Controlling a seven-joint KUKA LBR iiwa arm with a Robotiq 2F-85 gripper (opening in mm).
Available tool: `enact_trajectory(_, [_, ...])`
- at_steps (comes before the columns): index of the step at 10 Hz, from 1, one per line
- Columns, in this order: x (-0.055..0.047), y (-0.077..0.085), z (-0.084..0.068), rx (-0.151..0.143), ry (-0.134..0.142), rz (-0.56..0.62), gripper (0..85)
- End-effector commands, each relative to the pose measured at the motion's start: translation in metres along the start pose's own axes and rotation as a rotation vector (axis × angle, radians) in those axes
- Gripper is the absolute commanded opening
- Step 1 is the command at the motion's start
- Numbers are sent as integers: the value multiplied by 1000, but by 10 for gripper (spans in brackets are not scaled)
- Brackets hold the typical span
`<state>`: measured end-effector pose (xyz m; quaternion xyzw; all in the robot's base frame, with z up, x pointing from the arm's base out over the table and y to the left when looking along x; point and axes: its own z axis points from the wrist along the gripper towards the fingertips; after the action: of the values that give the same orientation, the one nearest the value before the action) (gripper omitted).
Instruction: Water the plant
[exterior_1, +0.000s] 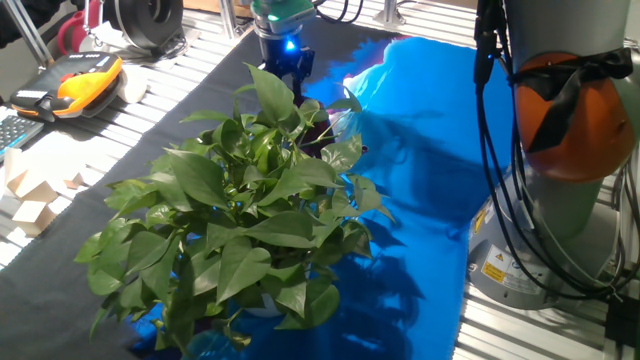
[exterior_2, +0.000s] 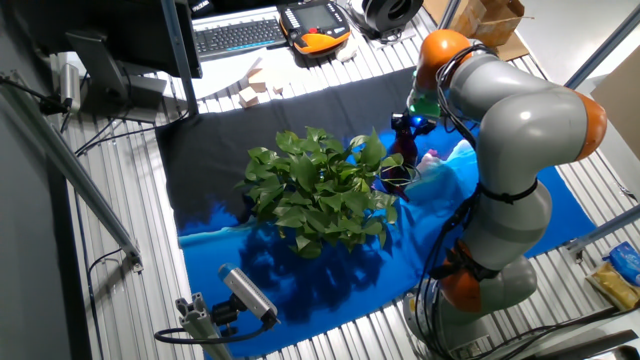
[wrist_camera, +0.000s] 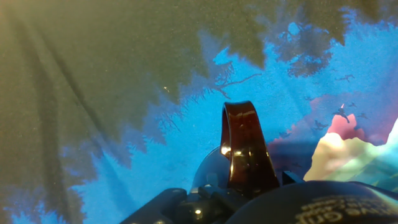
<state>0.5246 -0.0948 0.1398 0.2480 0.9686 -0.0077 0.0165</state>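
Printed blue cloth (exterior_1: 420, 150) under glossy, heart-leaved plant (exterior_1: 240, 210).

Glossy green plant (exterior_1: 250, 205), dark maroon watering can (wrist_camera: 245, 152), blue-and-black tree-patterned cloth (exterior_1: 420, 150).

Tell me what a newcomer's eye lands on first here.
The bushy green plant dominates, sitting mid-table where the black cloth meets the bright blue cloth. Right behind it the gripper, lit blue, hangs beside the leaves. In the hand view, a dark maroon handle rises close to the camera.
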Motion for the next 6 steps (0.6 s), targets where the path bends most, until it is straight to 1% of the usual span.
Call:
enact_trajectory(1, [0,1,0,-2,-1,1,510])
enact_trajectory(2, [1,2,1,-3,-3,4,510])
enact_trajectory(6, [2,2,3,6,-13,6,510])
